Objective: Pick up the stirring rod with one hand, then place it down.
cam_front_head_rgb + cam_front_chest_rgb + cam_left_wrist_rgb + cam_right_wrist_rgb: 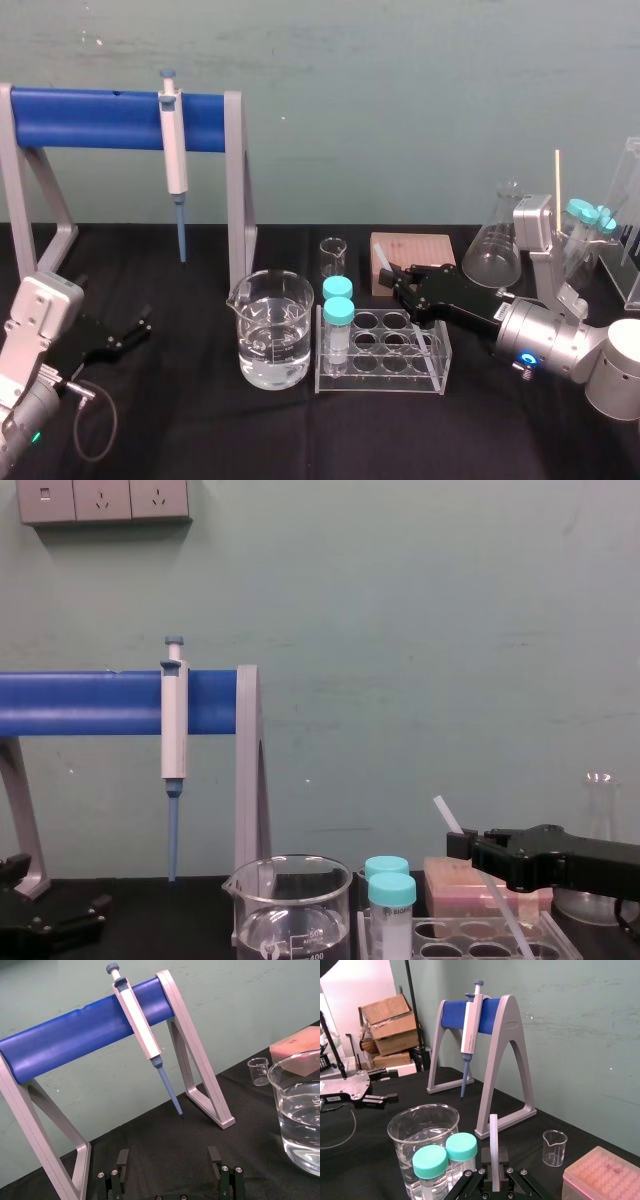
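Note:
The stirring rod (pixel 381 256) is a thin translucent white stick. It slants through the tips of my right gripper (pixel 402 276), just behind the clear tube rack (pixel 434 362). In the right wrist view the rod (pixel 493 1140) rises straight out from between the black fingers, which press on it from both sides. In the chest view the rod (pixel 447 815) pokes up past the right gripper (pixel 462 845) and runs down toward the rack. My left gripper (pixel 135 325) rests at the table's left with its fingers (pixel 121 1162) spread apart and nothing between them.
A beaker of water (pixel 270 330) stands left of the rack, which holds two teal-capped tubes (pixel 338 312). Behind are a small beaker (pixel 334 257), a pink tip box (pixel 412 250), a flask (pixel 496 245) and the blue stand (pixel 100 118) carrying a pipette (pixel 175 150).

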Tool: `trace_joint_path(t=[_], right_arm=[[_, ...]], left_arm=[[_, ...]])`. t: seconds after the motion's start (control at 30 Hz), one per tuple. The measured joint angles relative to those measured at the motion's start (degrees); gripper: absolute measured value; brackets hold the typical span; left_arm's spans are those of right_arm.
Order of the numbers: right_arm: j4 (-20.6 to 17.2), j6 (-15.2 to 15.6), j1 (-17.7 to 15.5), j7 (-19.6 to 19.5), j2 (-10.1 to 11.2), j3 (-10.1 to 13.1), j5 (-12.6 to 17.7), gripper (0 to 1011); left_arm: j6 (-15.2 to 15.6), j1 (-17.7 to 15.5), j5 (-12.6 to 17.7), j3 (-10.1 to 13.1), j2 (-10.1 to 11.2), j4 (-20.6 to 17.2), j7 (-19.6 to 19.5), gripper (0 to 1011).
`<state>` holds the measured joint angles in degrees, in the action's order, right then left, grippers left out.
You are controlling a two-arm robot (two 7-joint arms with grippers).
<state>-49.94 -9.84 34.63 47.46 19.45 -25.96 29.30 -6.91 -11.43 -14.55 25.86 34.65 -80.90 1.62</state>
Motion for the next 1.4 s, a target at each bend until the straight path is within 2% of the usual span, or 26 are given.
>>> trace_joint_path(t=[0.37,0.6,0.93,1.0,1.2,1.4], right_arm=[[-0.38,-0.16,-0.16,-0.08,0.10,0.00,-0.04,70],[-5.77,-3.66,-2.63,-2.22,1.28,0.78,-0.78,70],[-12.81,-7.03,-5.32,-3.75,2.14,2.74,0.25,70],[-13.49,-8.11,-5.58,-4.13,2.11,3.06,0.23,70],[-15.18,-15.01,-6.49,-6.35,0.91,5.23,-0.56,70],[-14.70,-20.72,-7.22,-7.88,-0.38,7.40,-1.49,70]], left_arm=[[0.00,0.00,0.00,0.00,0.00,0.00,0.00,1000],[0.00,0.00,0.00,0.00,0.00,0.00,0.00,1000],[0.00,0.00,0.00,0.00,0.00,0.00,0.00,1000],[0.00,0.00,0.00,0.00,0.00,0.00,0.00,1000],[0.00,0.00,0.00,0.00,0.00,0.00,0.00,1000],[0.00,0.00,0.00,0.00,0.00,0.00,0.00,1000]])
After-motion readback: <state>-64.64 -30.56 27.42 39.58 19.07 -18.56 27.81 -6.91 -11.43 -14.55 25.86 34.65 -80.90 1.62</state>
